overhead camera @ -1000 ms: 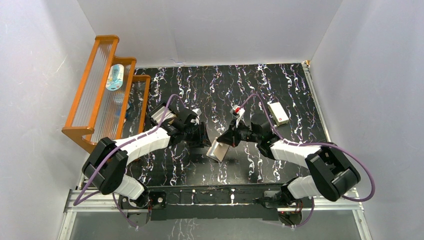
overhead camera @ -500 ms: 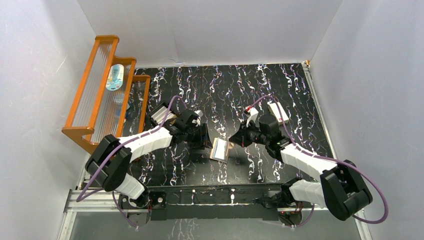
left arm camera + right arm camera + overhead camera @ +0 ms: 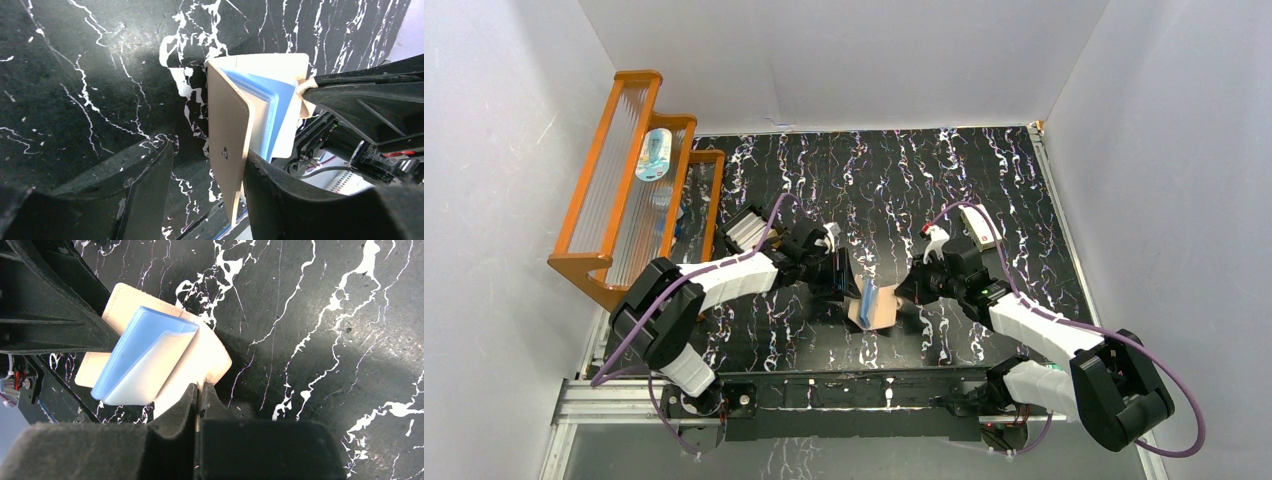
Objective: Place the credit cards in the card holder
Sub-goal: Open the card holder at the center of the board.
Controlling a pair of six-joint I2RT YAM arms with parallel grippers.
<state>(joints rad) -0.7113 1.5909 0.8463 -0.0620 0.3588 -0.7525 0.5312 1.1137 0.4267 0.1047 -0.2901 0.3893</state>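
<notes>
a second ago the card holder [image 3: 880,314] hung tilted between the two arms, showing one pale flat face. half a second ago it lay nearly flat. now it stands spread like a book near the middle of the near edge of the desk [image 3: 844,165], with a blue strip showing in the fold. the right arm has drawn back to the right and the left arm has come in against the holder. the left jaws have been widening and stand about half open. the right jaws are closed to a slit, pinching the edge of one tan flap.

my reading is that the holder has been pulled open, so its sleeves can be reached. nothing shows a card on its way in yet.

the left wrist view shows that the other tan flap [image 3: 227,155] stands upright between the left fingers [image 3: 280,200]. one finger is at its edge and the other is apart, so it is fenced in rather than clamped. the right wrist view shows the pinch itself. it also shows the sheaf inside, blue-edged with a whitish face [image 3: 137,352]. i take it for credit cards in sleeves, though how many i cannot tell.

only the top view places the holder on the desk. it also shows the white box [image 3: 977,225] near the right edge and the wooden rack [image 3: 614,200] at the left.
</notes>
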